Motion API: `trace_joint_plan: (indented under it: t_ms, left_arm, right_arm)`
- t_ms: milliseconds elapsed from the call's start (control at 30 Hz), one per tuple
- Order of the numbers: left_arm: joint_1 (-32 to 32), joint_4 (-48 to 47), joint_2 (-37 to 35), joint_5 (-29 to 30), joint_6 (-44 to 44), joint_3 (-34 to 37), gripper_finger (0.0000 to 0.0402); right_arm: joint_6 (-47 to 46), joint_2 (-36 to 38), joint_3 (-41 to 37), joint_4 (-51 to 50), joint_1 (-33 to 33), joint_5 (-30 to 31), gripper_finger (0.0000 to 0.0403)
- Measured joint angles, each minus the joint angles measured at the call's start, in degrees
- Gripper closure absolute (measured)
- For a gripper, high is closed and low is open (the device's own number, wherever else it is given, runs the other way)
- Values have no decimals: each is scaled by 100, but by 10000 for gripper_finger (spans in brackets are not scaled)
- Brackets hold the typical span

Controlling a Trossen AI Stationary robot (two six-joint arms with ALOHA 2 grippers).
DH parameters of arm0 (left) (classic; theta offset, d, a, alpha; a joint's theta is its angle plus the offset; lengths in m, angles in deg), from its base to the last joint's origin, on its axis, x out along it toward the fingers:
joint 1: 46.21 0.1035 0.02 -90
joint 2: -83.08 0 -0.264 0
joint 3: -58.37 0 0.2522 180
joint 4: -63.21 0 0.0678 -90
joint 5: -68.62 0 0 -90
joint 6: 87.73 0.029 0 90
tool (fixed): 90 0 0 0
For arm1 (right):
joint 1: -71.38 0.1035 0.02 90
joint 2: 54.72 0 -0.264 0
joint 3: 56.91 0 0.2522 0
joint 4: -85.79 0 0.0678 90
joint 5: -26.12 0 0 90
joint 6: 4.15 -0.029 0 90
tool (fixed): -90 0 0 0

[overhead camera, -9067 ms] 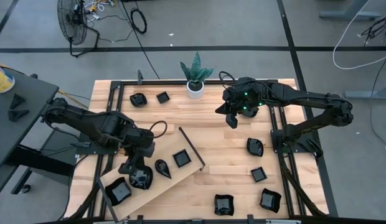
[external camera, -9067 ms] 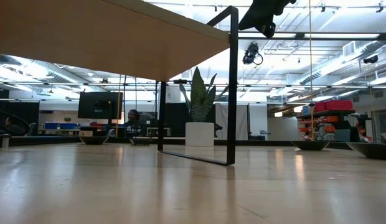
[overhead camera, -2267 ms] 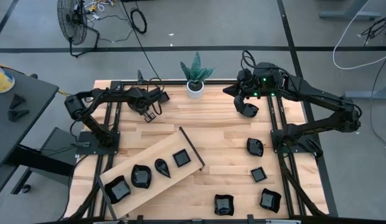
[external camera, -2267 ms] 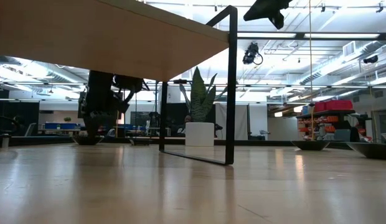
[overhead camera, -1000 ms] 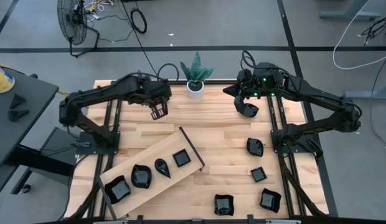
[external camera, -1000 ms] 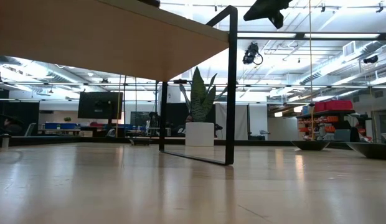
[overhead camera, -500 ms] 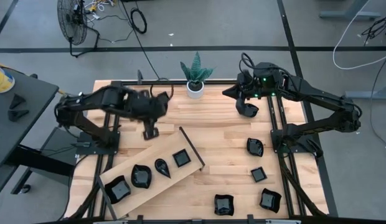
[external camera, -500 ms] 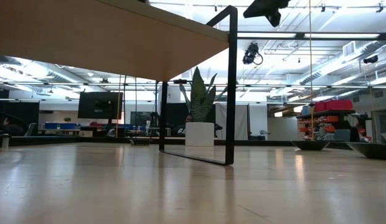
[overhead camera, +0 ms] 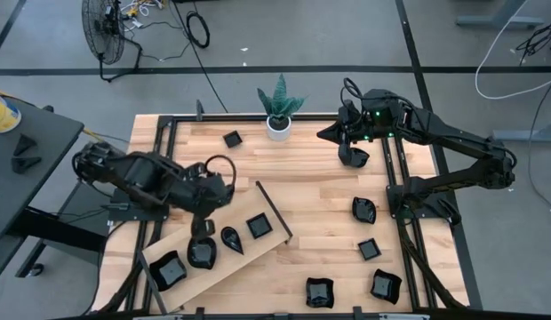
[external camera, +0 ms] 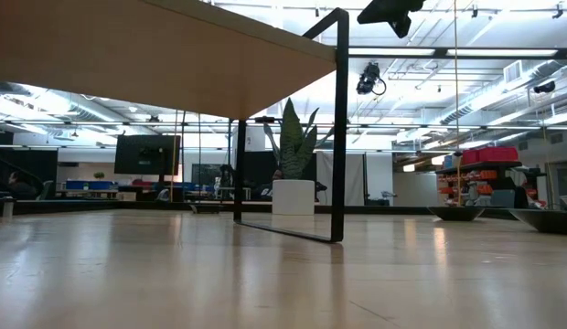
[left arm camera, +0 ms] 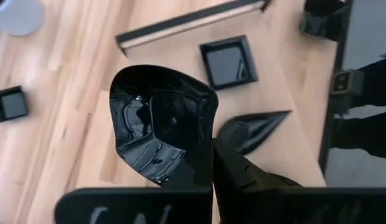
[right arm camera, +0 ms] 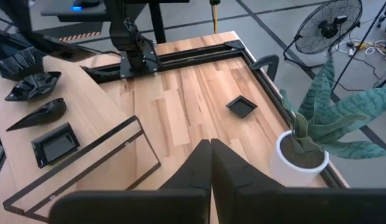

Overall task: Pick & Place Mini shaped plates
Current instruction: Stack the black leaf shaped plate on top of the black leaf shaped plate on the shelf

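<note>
Fingers of my left gripper point(overhead camera: 202, 238) pinch the rim of a wavy plate point(left arm camera: 160, 122), hanging it over the board point(overhead camera: 224, 263) between the plate point(overhead camera: 167, 270) at its near end and the teardrop dish point(overhead camera: 231, 237), while my right gripper point(overhead camera: 350, 153) waits pressed together, empty, far across.

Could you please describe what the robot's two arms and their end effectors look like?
Both the left arm and the right arm are dark, jointed and slender, each trailing a looped black cable. Small green lights glow near the right wrist. The left end effector and the right end effector each have two tapered black fingers.
</note>
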Motion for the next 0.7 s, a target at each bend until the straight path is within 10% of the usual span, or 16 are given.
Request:
trace_joint_plan:
  t_ms: [700]
  left_arm:
    - [-1917,-354,90,-82,-1996,17,401]
  right_arm:
    - [-452,0,0,0,1,19,399]
